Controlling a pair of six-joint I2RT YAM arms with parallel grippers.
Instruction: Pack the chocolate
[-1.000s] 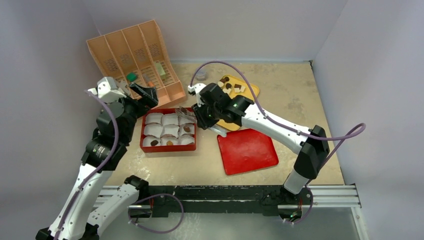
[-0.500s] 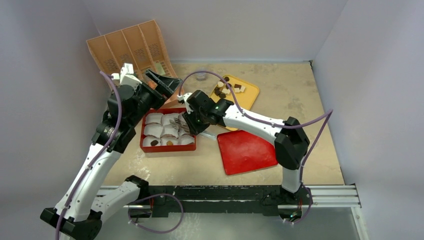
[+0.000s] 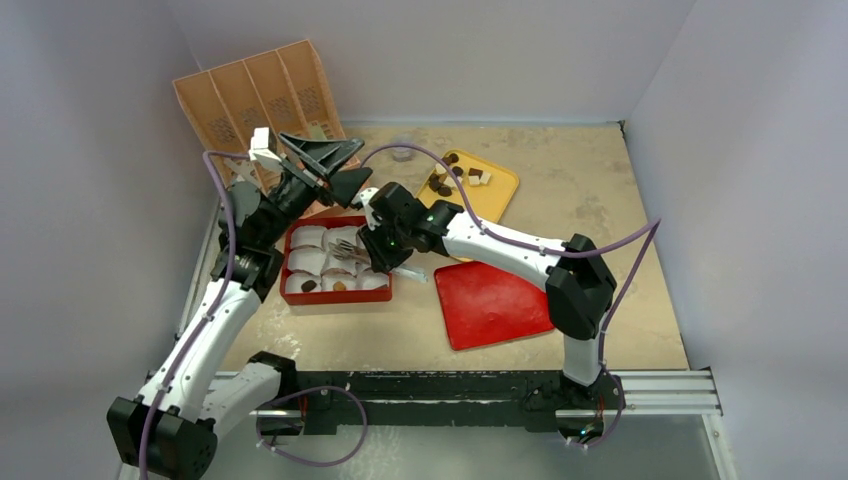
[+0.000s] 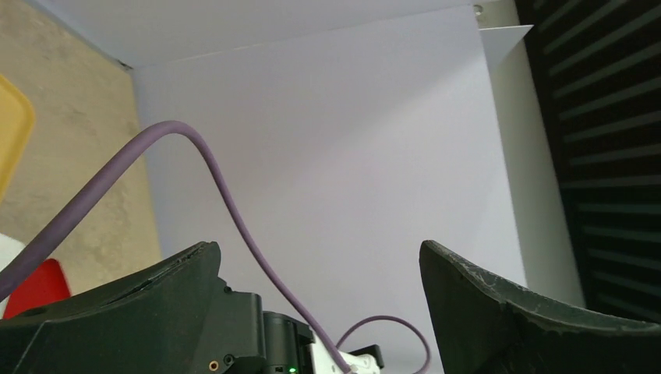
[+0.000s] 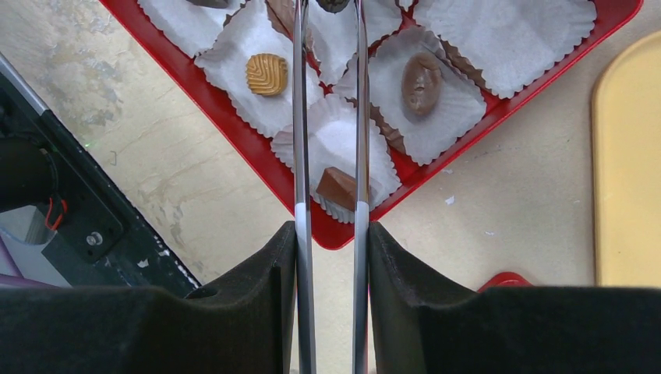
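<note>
While the red box (image 3: 300, 298) stays put, the left gripper (image 3: 360, 163) has risen behind it, jaws spread and empty. The right gripper (image 5: 327, 288), clamped on metal tongs (image 5: 299, 117), has moved over the box, its tongs pinching a dark chocolate (image 5: 333, 4), seemingly ready for placing.

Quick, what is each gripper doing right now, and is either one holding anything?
Left gripper: open wide, holding nothing.
Right gripper: shut on metal tongs, with a dark chocolate between their tips.
</note>
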